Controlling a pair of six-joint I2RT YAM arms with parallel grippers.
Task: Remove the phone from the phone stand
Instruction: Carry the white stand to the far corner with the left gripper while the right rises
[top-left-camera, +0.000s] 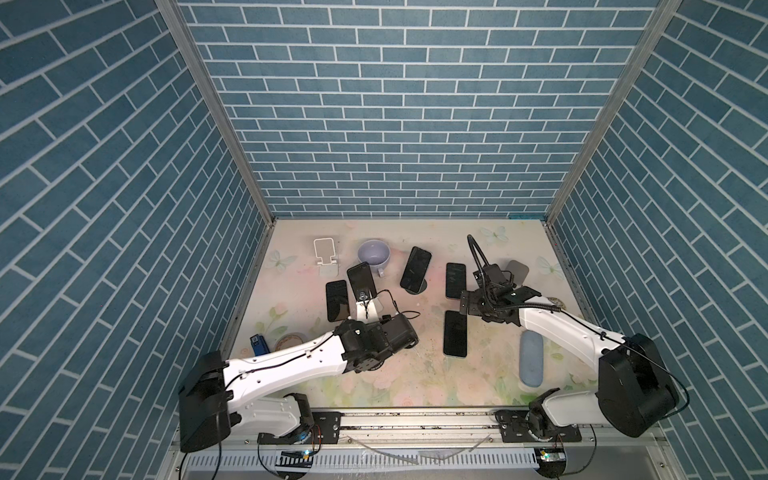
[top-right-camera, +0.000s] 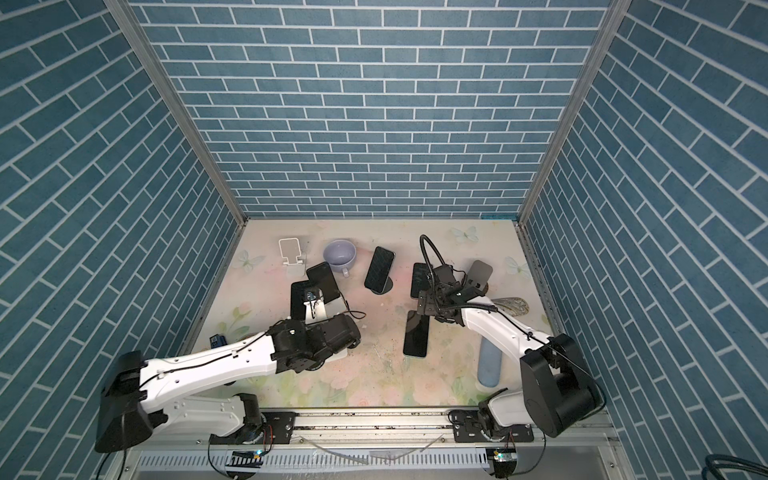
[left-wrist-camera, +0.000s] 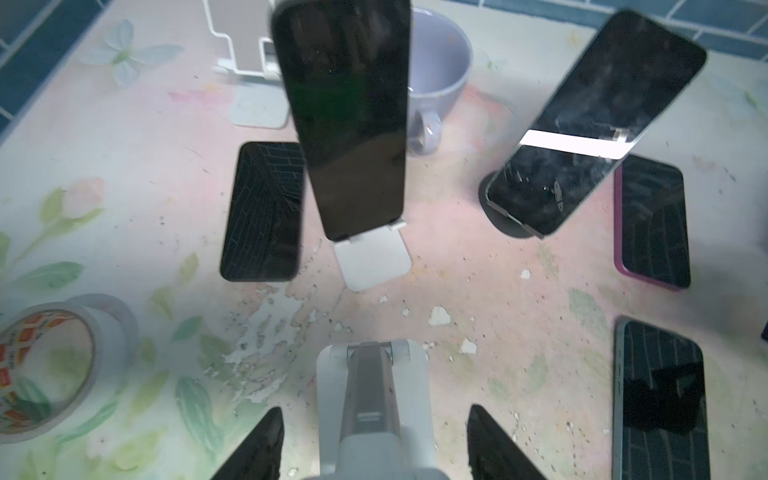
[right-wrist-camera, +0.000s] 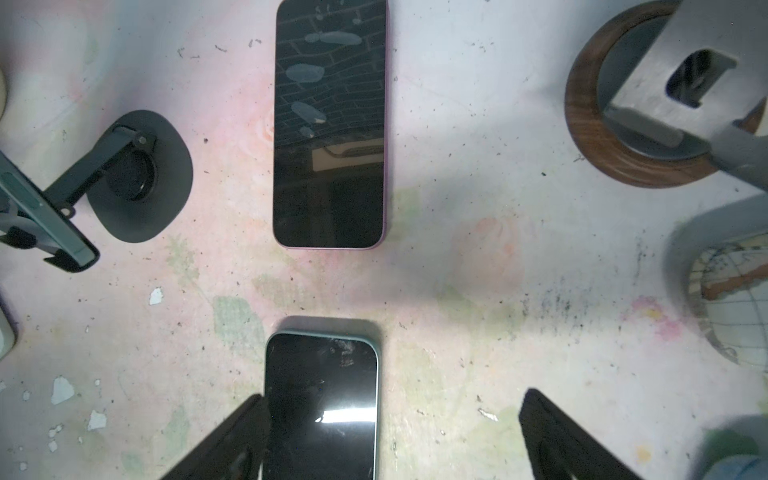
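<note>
Where the left tool (left-wrist-camera: 376, 411) hangs over the tabletop (left-wrist-camera: 519, 291), its jaws stand closed about an empty stand (left-wrist-camera: 415, 390), one finger on each side; the contact itself falls out of frame.

- Beside the tool, to its left: tape roll (left-wrist-camera: 54, 365).
- Straight ahead: phone (left-wrist-camera: 349, 116), dark screen toward the tool, propped at a tilt on the white phone stand (left-wrist-camera: 374, 262), bottom edge in the stand's lip.
- Ahead and left: flat phone (left-wrist-camera: 262, 212), face up, just beside that stand.
- Farther ahead: lilac mug (left-wrist-camera: 436, 70); bare white stand (left-wrist-camera: 249, 54).
- Ahead and right: second propped phone (left-wrist-camera: 594, 116) on a black stand (left-wrist-camera: 505, 228).

Right tool (right-wrist-camera: 395, 395): jaws wide apart, gripping nothing, above the far end of a teal-cased phone (right-wrist-camera: 320, 399) lying flat.

- Ahead of it: purple-edged phone (right-wrist-camera: 328, 124), flat, apart from the teal one.
</note>
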